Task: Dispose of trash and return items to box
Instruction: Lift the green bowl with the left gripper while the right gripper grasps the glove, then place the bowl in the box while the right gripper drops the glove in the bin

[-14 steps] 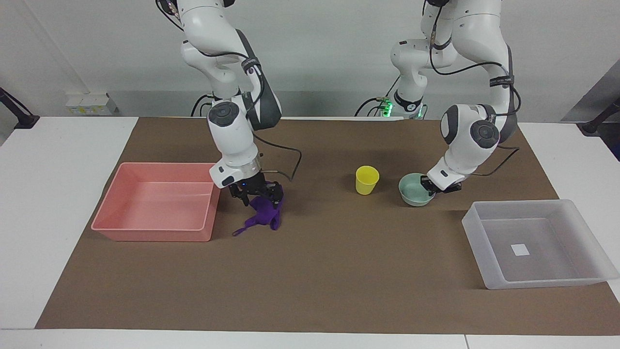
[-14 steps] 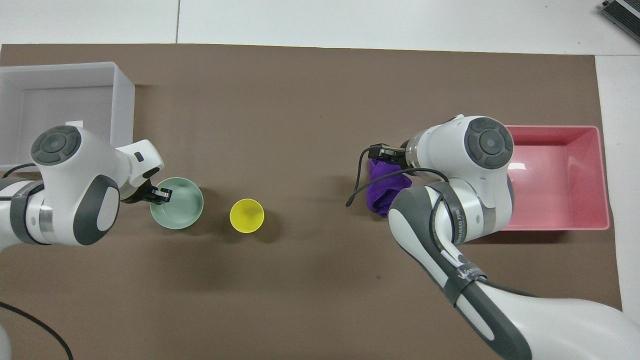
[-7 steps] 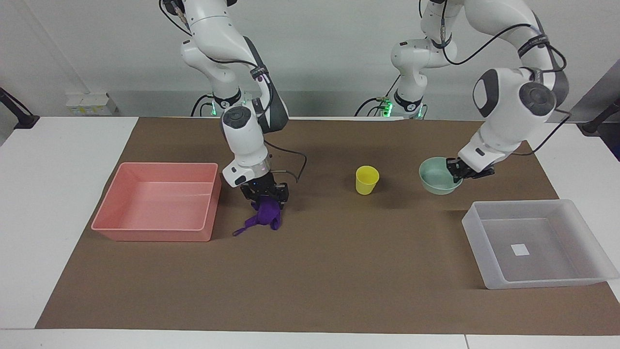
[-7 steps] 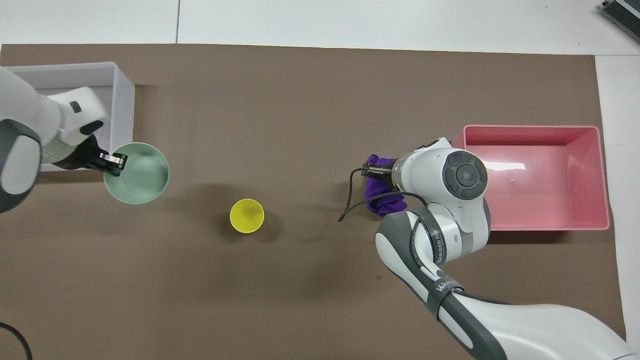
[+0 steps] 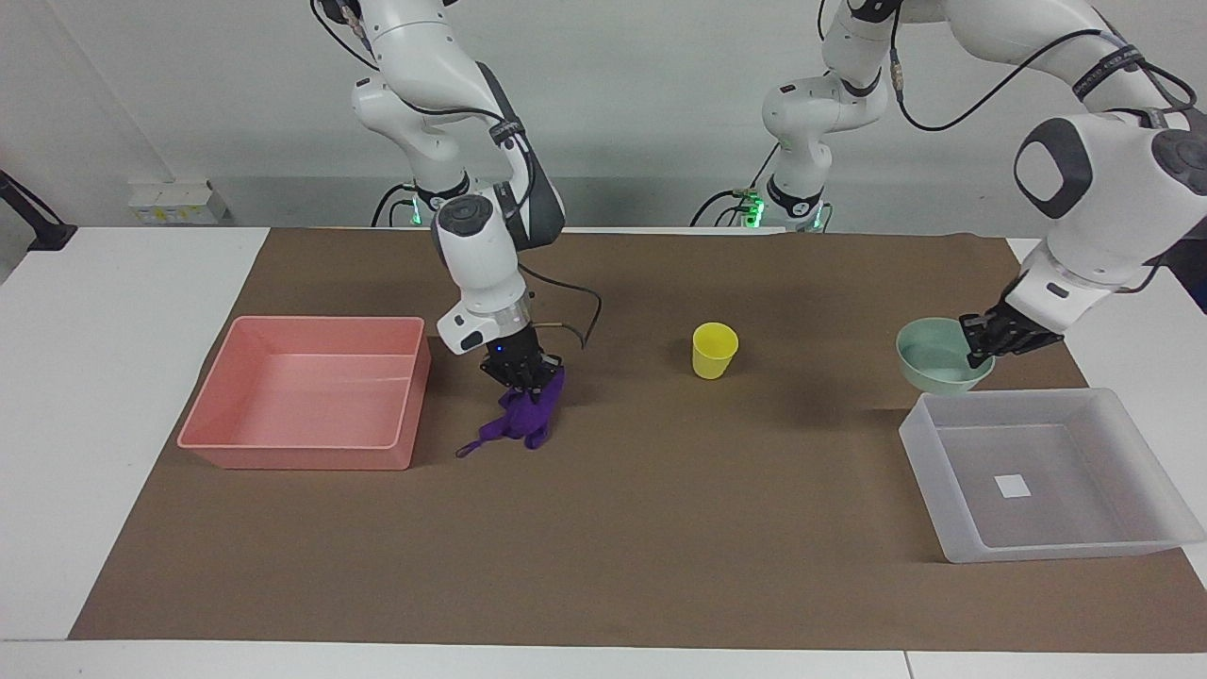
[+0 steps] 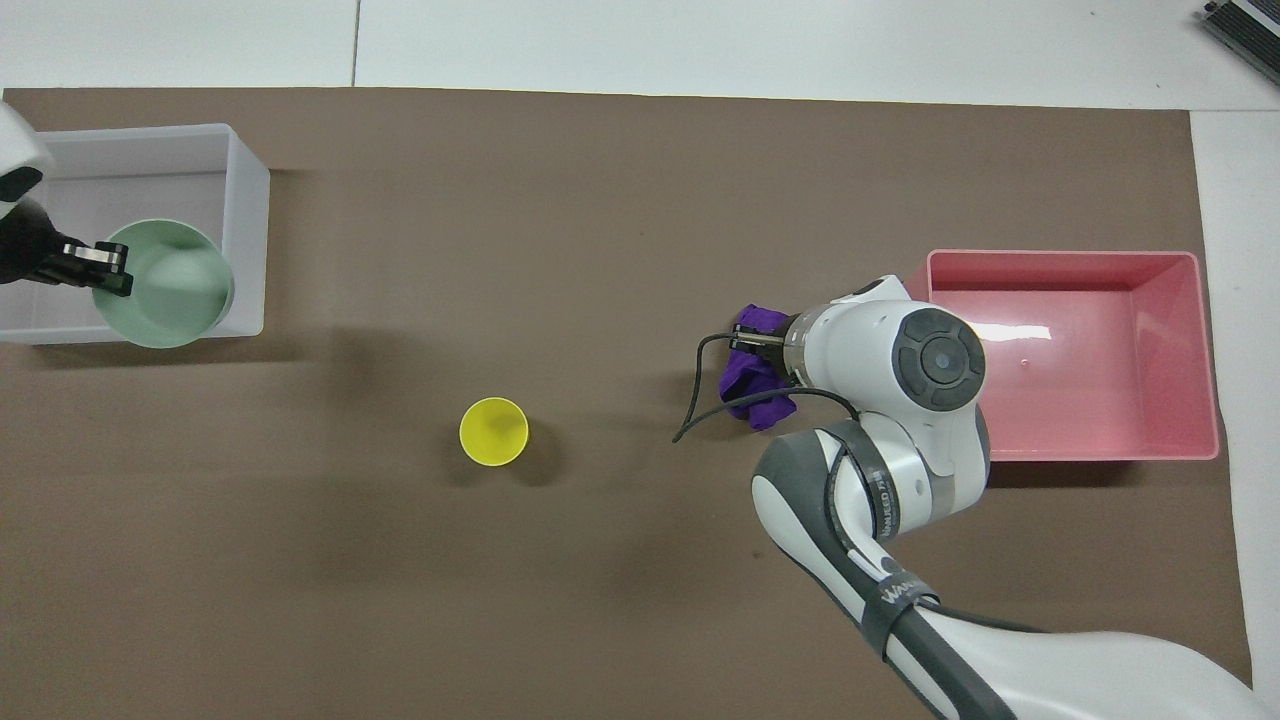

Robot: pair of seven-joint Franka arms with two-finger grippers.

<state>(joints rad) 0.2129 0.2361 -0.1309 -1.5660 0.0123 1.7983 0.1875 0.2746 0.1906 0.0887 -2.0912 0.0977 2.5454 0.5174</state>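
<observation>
My left gripper [image 5: 977, 345] is shut on the rim of the mint-green bowl [image 5: 935, 364] and holds it in the air over the edge of the translucent box [image 5: 1066, 495]. In the overhead view the bowl [image 6: 170, 285] and left gripper [image 6: 98, 268] overlap the box [image 6: 130, 190]. The yellow cup [image 5: 714, 350] stands upright mid-mat, also seen from overhead [image 6: 493, 431]. My right gripper [image 5: 521, 374] is shut on the top of the purple cloth [image 5: 524, 422], whose lower end and string loop still touch the mat beside the pink tray. From overhead the cloth [image 6: 752, 378] shows under the right gripper [image 6: 752, 342].
The pink tray [image 5: 292, 455] sits at the right arm's end of the brown mat, close to the cloth; it shows in the overhead view [image 6: 1060, 257] too. A white sticker [image 5: 1014, 486] marks the box's bottom. A black cable loops from the right wrist.
My left gripper lifted the bowl off the mat and carried it to above the box's edge. My right gripper closed on the purple cloth and gathered it upward.
</observation>
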